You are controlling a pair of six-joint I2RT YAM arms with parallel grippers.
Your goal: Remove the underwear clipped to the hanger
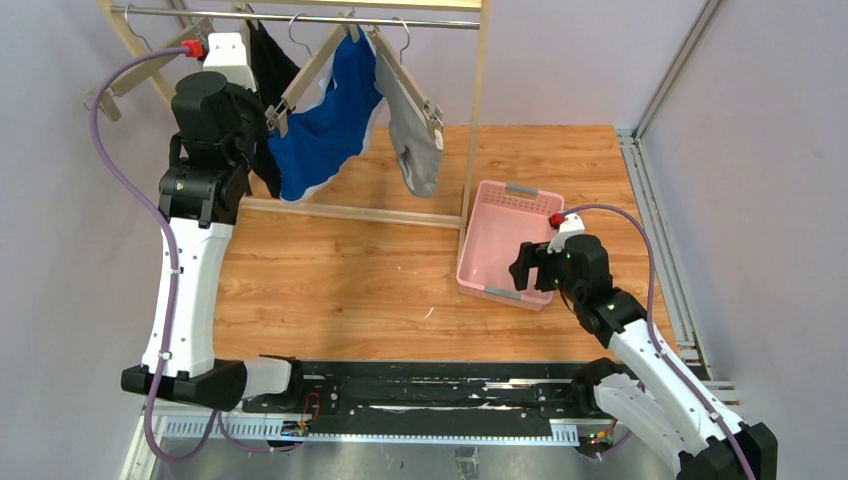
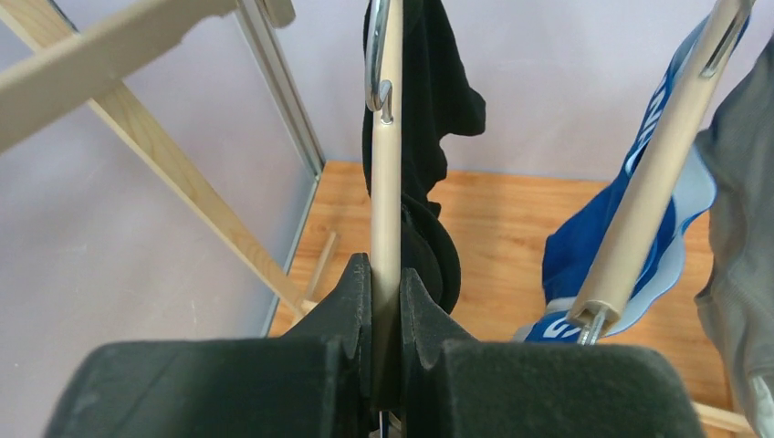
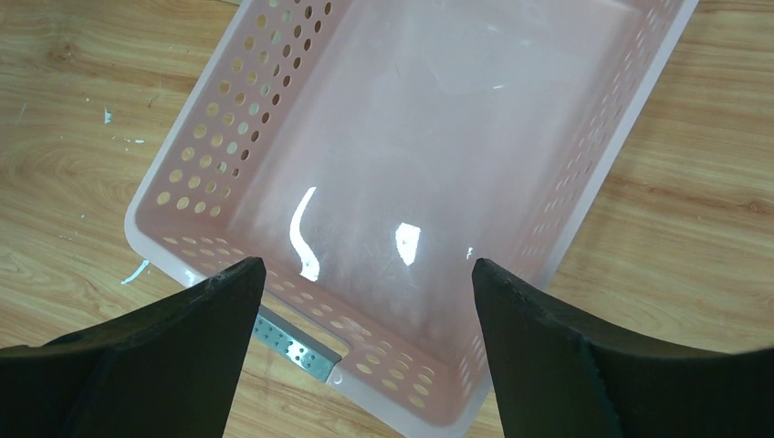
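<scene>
The left hand (image 2: 385, 306) is clenching the hanger (image 2: 387, 192) of the black briefs (image 2: 440, 96), hanging leftmost under the rail (image 1: 300, 14); the hanger is being taken off the rail before unclipping, likely calling for a fabric tug, the right hand (image 3: 365, 269) gaping idle.

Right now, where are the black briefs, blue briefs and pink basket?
black briefs (image 2: 443, 91), left wrist view, upper fabric
blue briefs (image 1: 325, 135), top view, front panel
pink basket (image 3: 228, 137), right wrist view, left wall
</scene>
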